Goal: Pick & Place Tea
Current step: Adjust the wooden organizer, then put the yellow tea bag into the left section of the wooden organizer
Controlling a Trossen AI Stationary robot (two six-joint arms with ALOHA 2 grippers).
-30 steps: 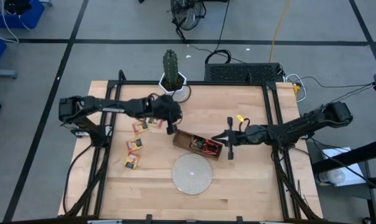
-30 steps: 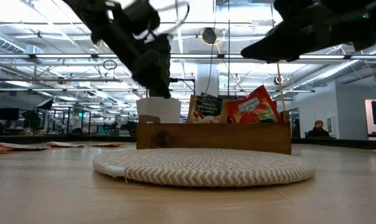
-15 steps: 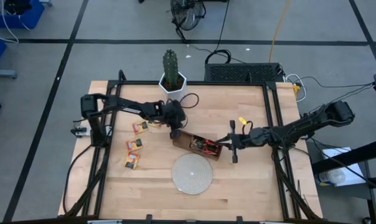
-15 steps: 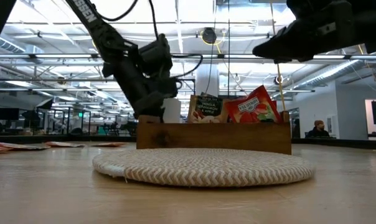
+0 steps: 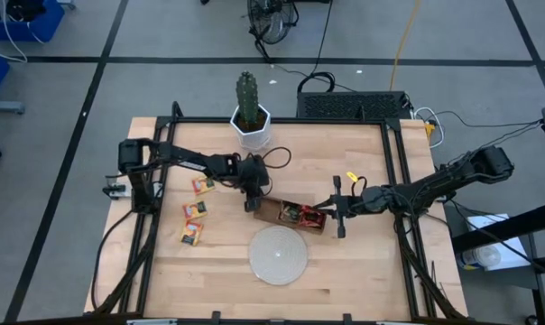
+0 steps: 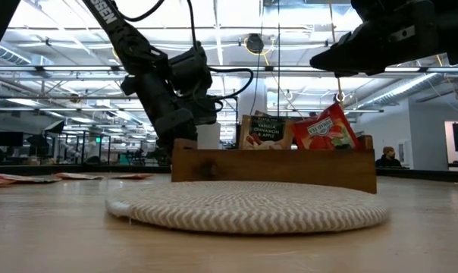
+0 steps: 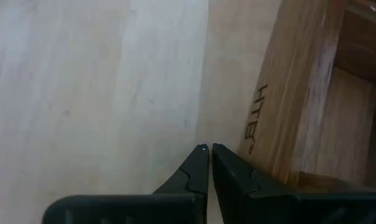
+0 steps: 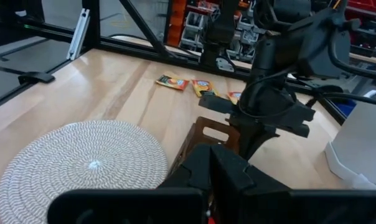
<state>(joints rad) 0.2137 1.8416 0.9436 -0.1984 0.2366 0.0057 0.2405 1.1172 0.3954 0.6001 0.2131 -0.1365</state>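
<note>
1. Nearest the low camera lies the woven disc (image 6: pixel 248 206), flat on the table (image 5: pixel 363 271); in the high view it sits just in front of the tray (image 5: pixel 288 215).
2. The tray's long axis runs slantwise across the table, its left end farther back than its right end; tea sachets (image 6: pixel 329 131) stand on edge inside it, a red one leaning, a green-topped one (image 6: pixel 265 131) beside it, their tops above the wall.
3. The right gripper (image 5: pixel 336 211) is at the tray's right end, fingers together and holding nothing; the right arm reaches in low from the table's right edge, nearly level, wrist pointed toward the tray.
4. The left gripper (image 5: pixel 252 195) is down at the tray's left end; in its wrist view the fingertips (image 7: pixel 200 163) are closed on each other with nothing between them, just beside the tray's outer wall (image 7: pixel 294 93); whether they touch the wall I cannot tell; the left arm stretches from the table's left side, elbow bent, wrist tipped downward.
5. Four loose sachets lie flat on the table left of the tray, well apart from it: two (image 5: pixel 202 185) nearest the left arm, one (image 5: pixel 195 209) in the middle, one (image 5: pixel 191 234) closest to the front.
6. Farthest back stands a cactus (image 5: pixel 247 101) in a white pot, at the table's rear edge.
</note>
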